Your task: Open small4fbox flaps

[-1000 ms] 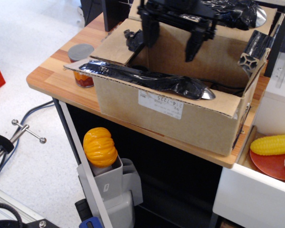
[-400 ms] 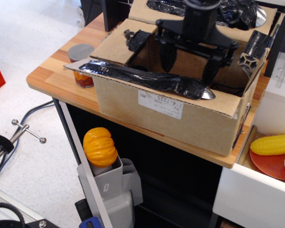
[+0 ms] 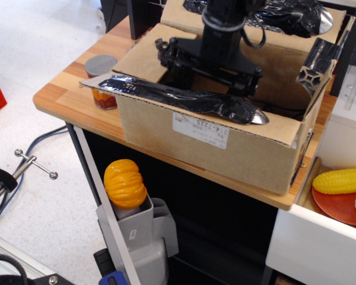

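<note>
1. The robot arm (image 3: 224, 24) is all black.
2. Its lower part is a round, thick post.
3. A lighter grey ring goes around the post.
4. A thin black cable (image 3: 258, 37) loops out at the side of the post.
5. The gripper (image 3: 209, 64) at the bottom is a wide black bar.
6. The bar has bumpy ends and small dark parts sticking out.

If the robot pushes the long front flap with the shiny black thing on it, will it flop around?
Probably not much. The front flap is corrugated cardboard, so it likely bends only at its fold. The black wrapped bar lying along it probably adds weight, so it may swing down heavily. The glossy wrap looks slippery.
</note>
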You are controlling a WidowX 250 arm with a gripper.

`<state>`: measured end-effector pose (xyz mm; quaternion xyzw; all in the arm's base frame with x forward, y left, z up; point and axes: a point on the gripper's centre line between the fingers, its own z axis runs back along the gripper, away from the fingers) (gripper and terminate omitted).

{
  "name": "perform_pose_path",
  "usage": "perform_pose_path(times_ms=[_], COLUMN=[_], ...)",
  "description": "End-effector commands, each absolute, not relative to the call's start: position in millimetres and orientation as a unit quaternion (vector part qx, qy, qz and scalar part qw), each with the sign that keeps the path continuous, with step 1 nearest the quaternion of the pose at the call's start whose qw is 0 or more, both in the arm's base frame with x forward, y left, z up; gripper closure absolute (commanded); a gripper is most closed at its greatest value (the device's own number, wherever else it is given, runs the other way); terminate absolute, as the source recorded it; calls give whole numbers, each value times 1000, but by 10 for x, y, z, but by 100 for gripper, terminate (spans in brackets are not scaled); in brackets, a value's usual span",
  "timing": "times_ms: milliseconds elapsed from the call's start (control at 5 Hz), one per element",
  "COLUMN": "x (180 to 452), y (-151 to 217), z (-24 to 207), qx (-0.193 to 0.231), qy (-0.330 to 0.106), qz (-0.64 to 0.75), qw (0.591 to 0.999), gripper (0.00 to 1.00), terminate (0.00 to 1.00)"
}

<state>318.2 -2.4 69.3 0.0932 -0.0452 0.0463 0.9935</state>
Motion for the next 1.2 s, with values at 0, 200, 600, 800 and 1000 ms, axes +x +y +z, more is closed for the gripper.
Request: perform_pose_path(times_ms=[0,200,600,800,1000], x=[3183,3146,3129,3138,3112], y=[48,112,318,399,487], z=[918,1049,1149,1190,1245], qx=[133,169,200,220,237], qy=[-44,-43,-44,-50,-58], qz=[48,42,16,2,-6], qw=[989,984,979,974,970], gripper=[0,0,0,0,0], terminate=[0,0,0,0,0])
